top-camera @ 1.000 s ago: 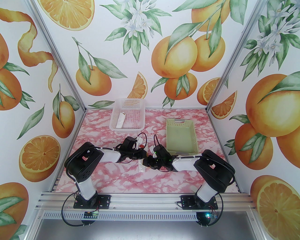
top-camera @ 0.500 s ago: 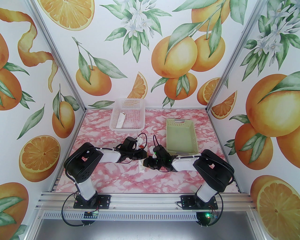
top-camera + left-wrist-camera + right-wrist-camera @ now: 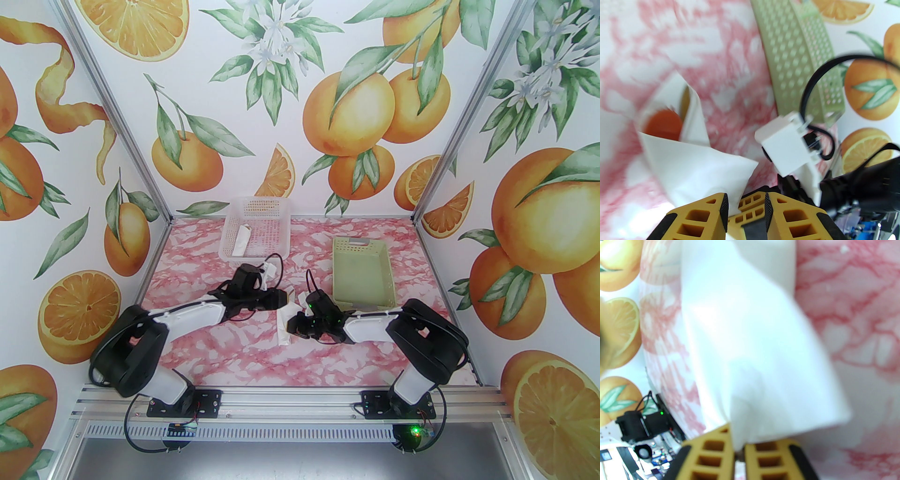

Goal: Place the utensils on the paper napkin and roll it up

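Pinching the soft white paper napkin cone: right gripper, fingers clamping it | left gripper is gaping alongside | glossy red-orange spoon bowl is peeking out its mouth.

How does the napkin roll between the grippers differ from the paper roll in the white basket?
The napkin roll is pinched by the right gripper; the basket roll lies free in the white basket. The napkin roll shows orange plastic in its open end; the basket roll shows none. Both are white paper.

Table front open; white basket, green bin obstruct (rear)
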`<state>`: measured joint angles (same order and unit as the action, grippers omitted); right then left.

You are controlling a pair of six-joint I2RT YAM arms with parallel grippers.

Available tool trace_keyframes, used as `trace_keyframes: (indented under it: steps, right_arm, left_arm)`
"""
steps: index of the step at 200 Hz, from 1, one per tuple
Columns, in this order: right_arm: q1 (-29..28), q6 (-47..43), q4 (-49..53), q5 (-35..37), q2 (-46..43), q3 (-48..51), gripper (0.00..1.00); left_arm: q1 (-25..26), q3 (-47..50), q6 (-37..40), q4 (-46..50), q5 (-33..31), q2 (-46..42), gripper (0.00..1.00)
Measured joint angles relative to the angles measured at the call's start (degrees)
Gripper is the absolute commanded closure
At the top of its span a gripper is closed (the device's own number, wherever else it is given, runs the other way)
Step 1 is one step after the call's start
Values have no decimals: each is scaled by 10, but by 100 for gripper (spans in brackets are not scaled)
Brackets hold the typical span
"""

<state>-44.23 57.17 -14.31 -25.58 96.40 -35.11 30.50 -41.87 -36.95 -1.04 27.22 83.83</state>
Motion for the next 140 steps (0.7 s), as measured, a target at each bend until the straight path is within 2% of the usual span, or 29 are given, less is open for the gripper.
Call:
trace_keyframes:
  steps: [19, 58, 140]
  right_arm:
    - [0, 0, -1, 0, 0, 0, 90]
    - [0, 0, -4, 0, 0, 2, 91]
    - [0, 0, -19, -1, 0, 10, 94]
  left_arm:
    - [-23, 19, 5, 11, -3, -28, 56]
    - [-30, 63, 3, 14, 2, -35, 53]
    - [-3, 83, -31, -51, 24, 44, 49]
